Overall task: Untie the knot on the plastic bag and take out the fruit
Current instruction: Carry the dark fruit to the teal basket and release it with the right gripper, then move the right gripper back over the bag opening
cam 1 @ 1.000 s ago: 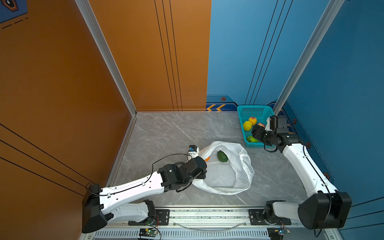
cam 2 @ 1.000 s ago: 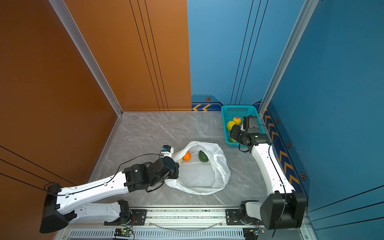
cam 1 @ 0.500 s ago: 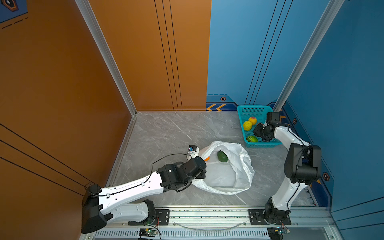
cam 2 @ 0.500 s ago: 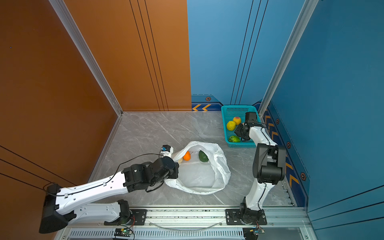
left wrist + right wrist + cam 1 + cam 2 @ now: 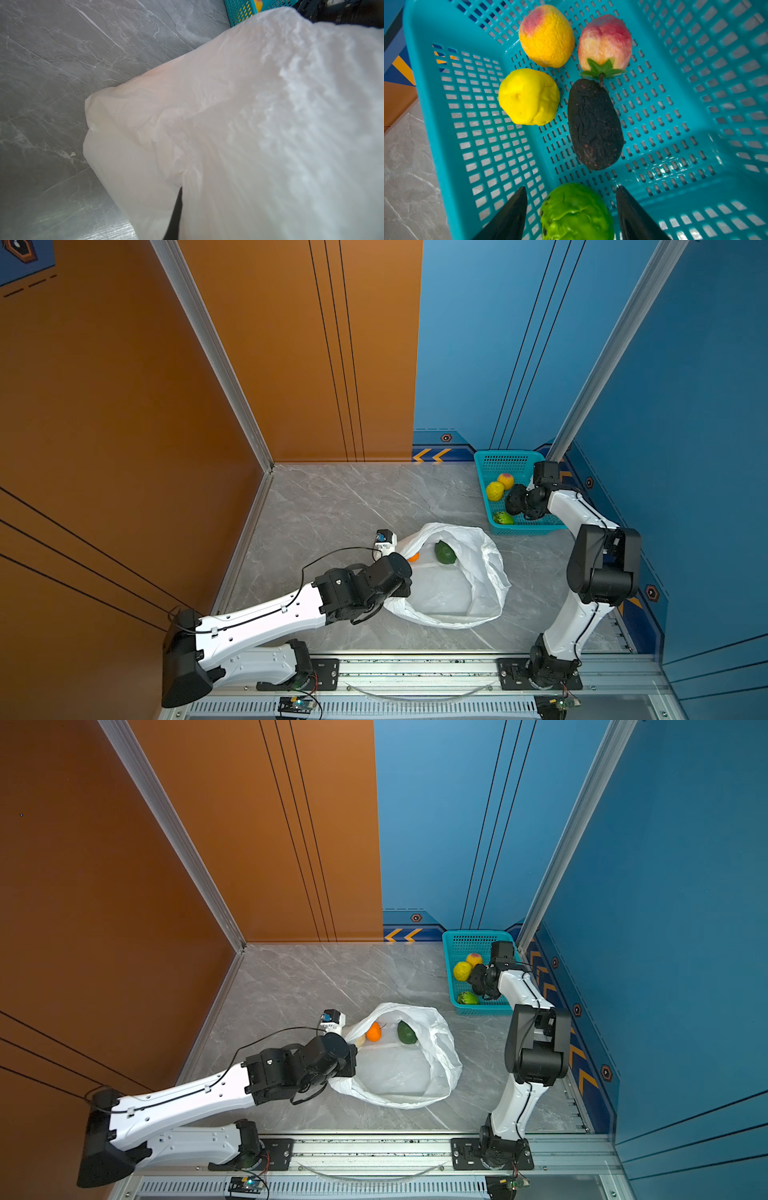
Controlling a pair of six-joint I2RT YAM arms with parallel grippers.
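In both top views the right arm has folded its elbow up since a second ago. The right gripper hangs inside the teal perforated plastic basket, just above a bright green bumpy toy fruit. The thin, translucent white plastic bag lies mid-table with its mouth gaping and no knot showing. A dark green fruit and a round orange fruit are inside. The left gripper stays at the bag's rim.

The left wrist view shows plastic draped over one dark finger, so the claw is clenched on the plastic bag.

In the right wrist view the jaws, just widened, stand clear of the blackish fruit, which is released. I judge that at least two fruits remain to fetch.
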